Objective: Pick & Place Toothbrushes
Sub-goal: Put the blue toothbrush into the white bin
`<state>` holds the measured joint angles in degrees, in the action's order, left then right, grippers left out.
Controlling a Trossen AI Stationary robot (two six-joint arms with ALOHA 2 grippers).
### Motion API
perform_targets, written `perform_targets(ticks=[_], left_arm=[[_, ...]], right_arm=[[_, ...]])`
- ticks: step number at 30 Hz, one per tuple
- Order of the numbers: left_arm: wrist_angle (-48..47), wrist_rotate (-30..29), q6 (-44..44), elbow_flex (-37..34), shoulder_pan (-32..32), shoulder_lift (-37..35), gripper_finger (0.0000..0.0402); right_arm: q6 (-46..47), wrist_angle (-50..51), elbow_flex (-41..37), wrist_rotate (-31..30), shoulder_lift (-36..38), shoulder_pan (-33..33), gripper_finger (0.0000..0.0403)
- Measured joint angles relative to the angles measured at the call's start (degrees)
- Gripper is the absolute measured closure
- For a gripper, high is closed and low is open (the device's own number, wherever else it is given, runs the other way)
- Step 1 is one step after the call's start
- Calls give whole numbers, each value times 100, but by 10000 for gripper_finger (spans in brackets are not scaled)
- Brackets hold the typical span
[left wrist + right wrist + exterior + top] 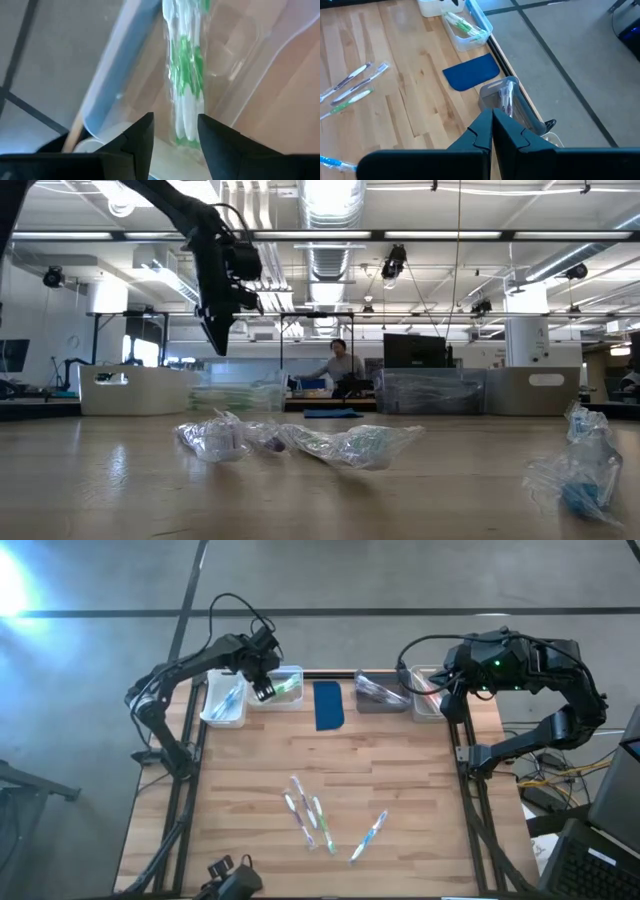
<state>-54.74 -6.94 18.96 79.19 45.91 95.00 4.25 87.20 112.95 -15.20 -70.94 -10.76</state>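
The left gripper [264, 692] hangs over a clear bin [290, 700] at the table's far edge, its fingers [141, 137] parted a little with nothing between them. Directly beneath lie several green-and-white wrapped toothbrushes [186, 85] inside that bin. The right gripper [492, 131] waits near the bins at the far right, fingers pressed together and holding nothing. Four more toothbrushes [312, 815] lie loose on the wooden table [400, 770], nearer the front, well apart from the bins. Judgement: each is light and stiff, but its film wrapper looks slippery and crinkly; a pinch across mid-handle seems safest.
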Motion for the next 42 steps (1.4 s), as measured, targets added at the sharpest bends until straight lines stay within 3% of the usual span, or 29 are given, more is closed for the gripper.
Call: perform_targets(ticks=[5,12,26,33,42], left_arm=[[-120,24,-52,288,-13,-2,246],[-855,593,-558,1250,-246,-104,258],[-1040,612,-745,3085,-1683,-408,273],[-1060,612,-773,3474,-2505,-410,275],[-1088,595,-1554,3516,-3440,-415,275]], right_arm=[[-13,2,0,2,0,0,394],[-33,1,0,4,0,0,394],[-44,0,0,4,0,0,394],[-46,0,0,7,0,0,394],[-121,-5,0,14,0,0,394]])
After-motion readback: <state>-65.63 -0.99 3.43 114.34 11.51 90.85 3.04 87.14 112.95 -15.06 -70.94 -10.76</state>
